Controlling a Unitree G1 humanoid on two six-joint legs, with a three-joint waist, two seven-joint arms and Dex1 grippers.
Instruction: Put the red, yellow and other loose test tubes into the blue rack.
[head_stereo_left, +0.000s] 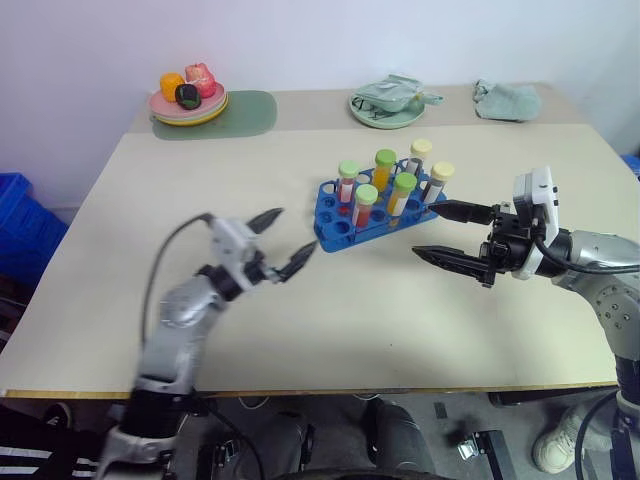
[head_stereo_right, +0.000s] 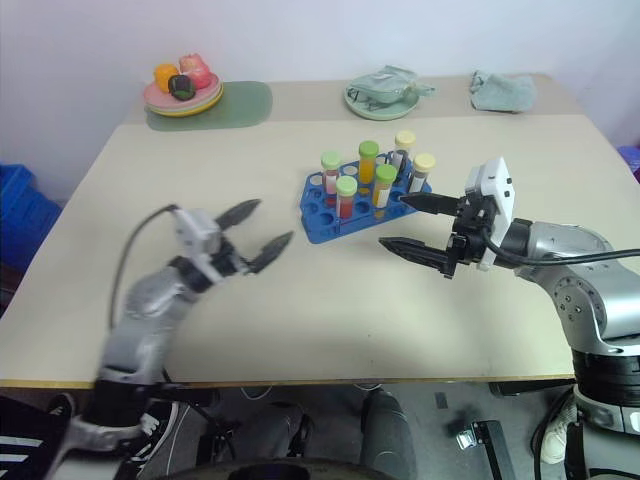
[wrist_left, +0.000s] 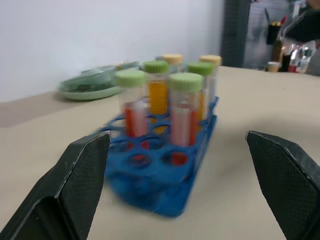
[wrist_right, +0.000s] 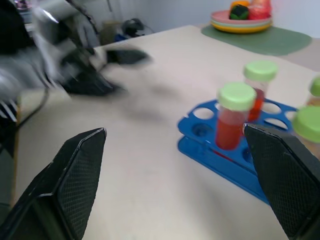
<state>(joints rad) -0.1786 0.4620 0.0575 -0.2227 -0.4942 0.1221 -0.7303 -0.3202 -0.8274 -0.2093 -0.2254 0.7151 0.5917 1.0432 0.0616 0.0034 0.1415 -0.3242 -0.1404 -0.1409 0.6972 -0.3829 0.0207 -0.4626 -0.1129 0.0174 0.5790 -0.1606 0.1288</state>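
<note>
The blue rack (head_stereo_left: 335, 228) sits right of the table's middle, and several capped tubes stand upright in it. Among them are a red tube with a green cap (head_stereo_left: 365, 205), a yellow-orange tube with a green cap (head_stereo_left: 385, 172) and two cream-capped tubes (head_stereo_left: 440, 178) at the far end. No tube lies loose on the table. My left gripper (head_stereo_left: 292, 232) hovers just left of the rack, open and empty, with the rack between its fingers (wrist_left: 82, 175) in the left wrist view. My right gripper (head_stereo_left: 425, 229) hangs open and empty at the rack's right end.
At the back left, a plate of toy food (head_stereo_left: 188, 100) rests on a green mat (head_stereo_left: 250, 112). A green dish with cloth (head_stereo_left: 385, 103) and a folded cloth (head_stereo_left: 507, 100) lie at the back right. A blue crate (head_stereo_left: 15, 220) stands off the table's left side.
</note>
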